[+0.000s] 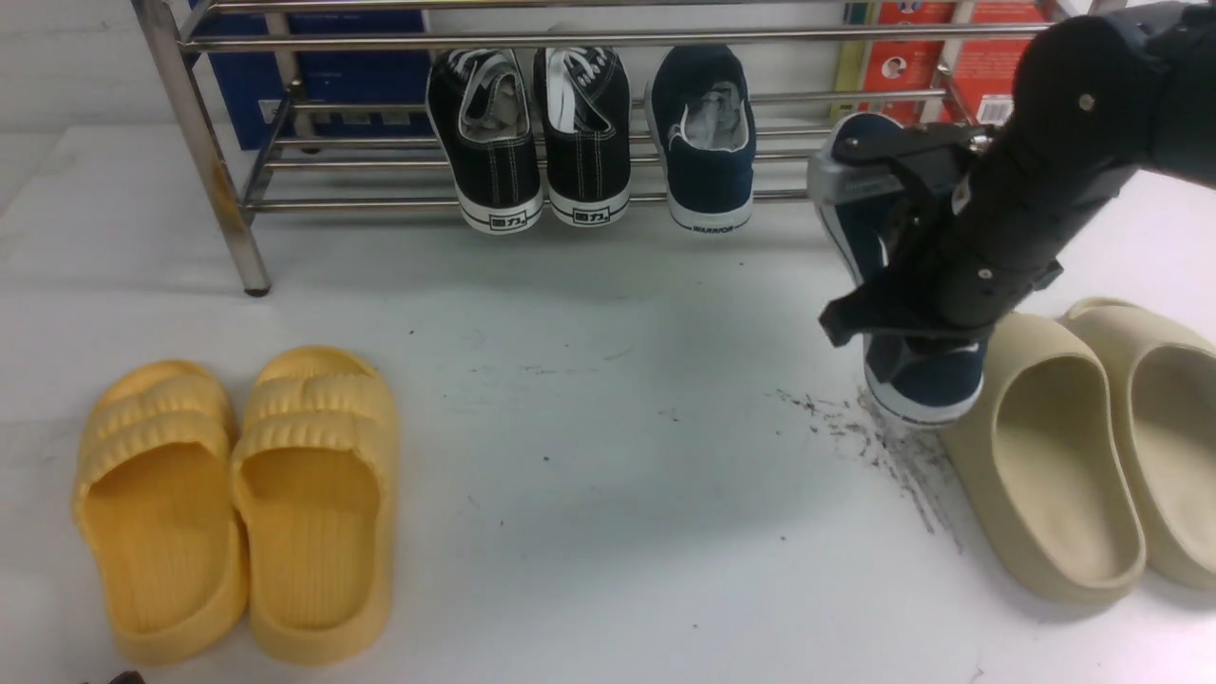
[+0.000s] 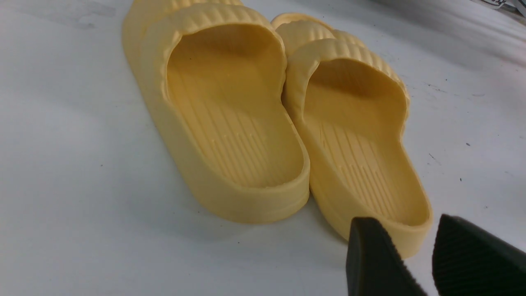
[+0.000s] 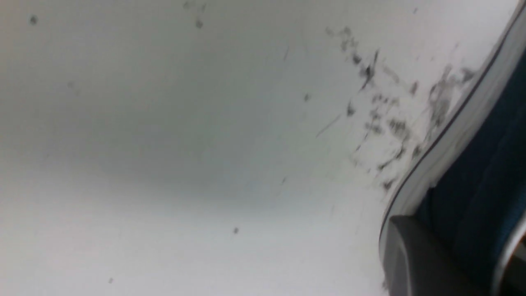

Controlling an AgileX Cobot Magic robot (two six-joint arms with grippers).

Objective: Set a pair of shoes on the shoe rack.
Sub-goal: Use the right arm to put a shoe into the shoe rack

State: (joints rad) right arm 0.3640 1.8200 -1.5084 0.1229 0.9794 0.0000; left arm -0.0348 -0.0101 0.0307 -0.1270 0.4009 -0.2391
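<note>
One navy-blue shoe (image 1: 705, 142) lies on the lower bars of the steel shoe rack (image 1: 380, 41), heel towards me. The other navy shoe (image 1: 926, 385) is held above the white table at the right, toe towards the rack. My right gripper (image 1: 898, 318) reaches down into it and is shut on its side wall. In the right wrist view one dark finger (image 3: 415, 259) presses the outside of this shoe (image 3: 472, 193) by its white sole. My left gripper (image 2: 406, 224) hangs open and empty just in front of the yellow slides (image 2: 230, 115).
Two black lace-up sneakers (image 1: 527, 133) sit on the rack left of the navy shoe. Yellow slides (image 1: 237, 494) lie front left. Beige slides (image 1: 1073, 456) lie front right, near the held shoe's heel. Black scuff marks (image 1: 855, 427) cover the table there.
</note>
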